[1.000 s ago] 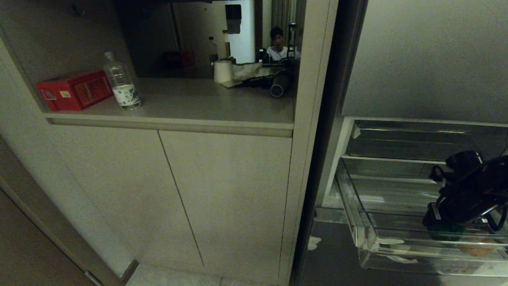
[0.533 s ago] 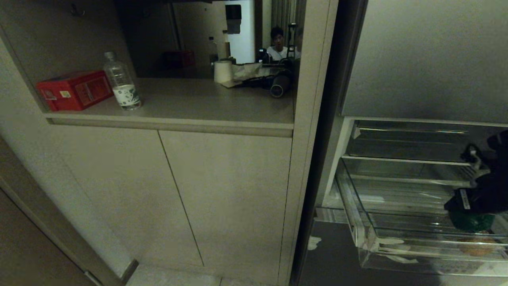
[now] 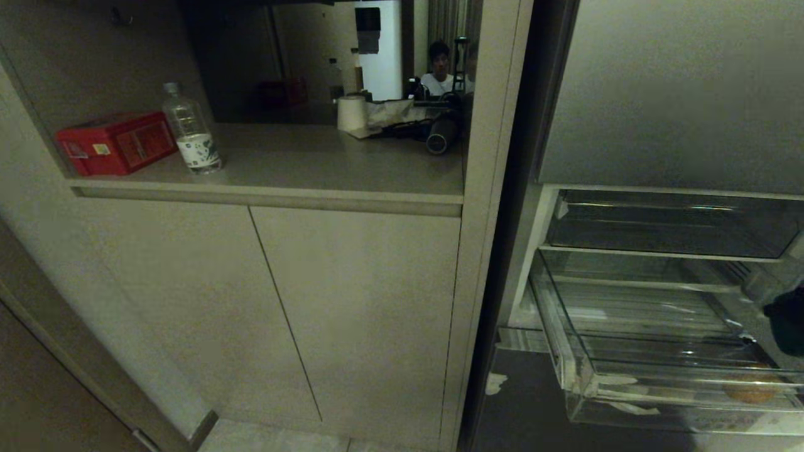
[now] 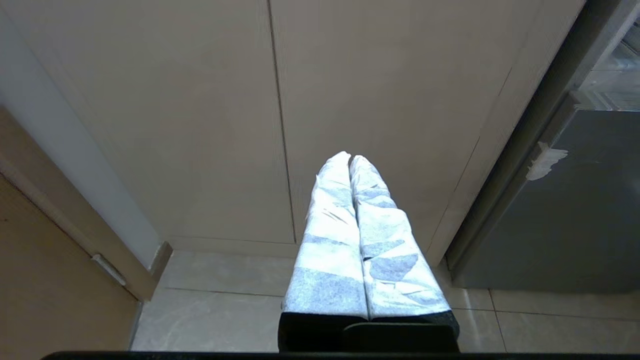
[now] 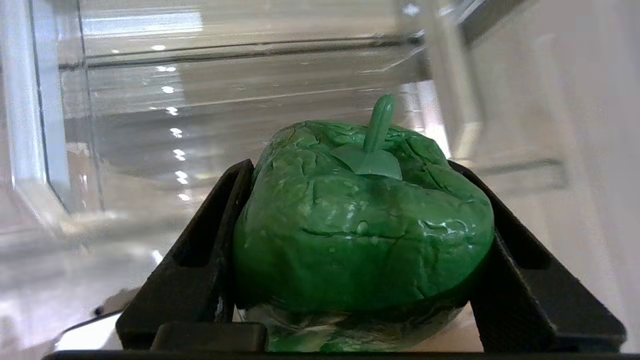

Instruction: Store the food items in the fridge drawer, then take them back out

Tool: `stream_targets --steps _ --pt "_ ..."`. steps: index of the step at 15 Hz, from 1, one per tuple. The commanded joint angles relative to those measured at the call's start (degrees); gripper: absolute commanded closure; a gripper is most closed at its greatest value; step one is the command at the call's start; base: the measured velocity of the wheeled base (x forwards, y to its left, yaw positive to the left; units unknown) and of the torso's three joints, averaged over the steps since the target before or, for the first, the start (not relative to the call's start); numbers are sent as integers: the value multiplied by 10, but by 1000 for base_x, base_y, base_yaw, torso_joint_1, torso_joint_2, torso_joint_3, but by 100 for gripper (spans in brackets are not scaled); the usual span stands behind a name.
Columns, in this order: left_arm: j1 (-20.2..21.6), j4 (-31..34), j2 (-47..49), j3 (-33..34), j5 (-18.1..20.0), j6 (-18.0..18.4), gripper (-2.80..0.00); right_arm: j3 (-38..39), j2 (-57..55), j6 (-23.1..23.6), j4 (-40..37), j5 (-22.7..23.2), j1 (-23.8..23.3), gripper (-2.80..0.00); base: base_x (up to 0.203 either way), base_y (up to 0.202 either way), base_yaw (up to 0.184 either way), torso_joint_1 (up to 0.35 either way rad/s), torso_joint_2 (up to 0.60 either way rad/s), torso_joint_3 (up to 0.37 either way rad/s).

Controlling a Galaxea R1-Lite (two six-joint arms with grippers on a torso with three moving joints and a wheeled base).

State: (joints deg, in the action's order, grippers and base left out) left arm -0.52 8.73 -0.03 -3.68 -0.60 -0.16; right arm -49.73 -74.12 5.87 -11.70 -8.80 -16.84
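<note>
My right gripper (image 5: 350, 170) is shut on a green bell pepper (image 5: 360, 225), one black finger on each side of it, stem pointing away. It hangs over the fridge drawer (image 3: 587, 376), the clear bin pulled out at the lower right. In the head view only a dark part of the right arm (image 3: 788, 326) shows, at the right edge. A round orange-brown food item (image 3: 750, 390) lies in the drawer's front right corner. My left gripper (image 4: 350, 159) is shut and empty, parked low before the cabinet doors.
A shallower clear tray (image 3: 666, 226) sits above the drawer. On the counter at the left are a red box (image 3: 116, 142), a water bottle (image 3: 191, 132) and a paper roll (image 3: 352, 113). A person (image 3: 440, 69) shows beyond the counter.
My right arm has pulled back toward the right edge of the head view, carrying the green pepper up from the drawer's front. The orange-brown item stayed put.
</note>
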Motion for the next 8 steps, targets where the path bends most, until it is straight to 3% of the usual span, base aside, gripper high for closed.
stream_targets --steps 1,3,8 --pt "0 1 0 0 0 0 0 18 86 19 0 -1 -3 0 0 0 0 0 0 0" --pt "0 1 0 0 0 0 0 22 106 25 0 -1 -3 0 -2 1 -57 -3 -1 1" --pt "0 1 0 0 0 0 0 20 130 25 0 -1 -19 0 -2 9 -172 3 2 4"
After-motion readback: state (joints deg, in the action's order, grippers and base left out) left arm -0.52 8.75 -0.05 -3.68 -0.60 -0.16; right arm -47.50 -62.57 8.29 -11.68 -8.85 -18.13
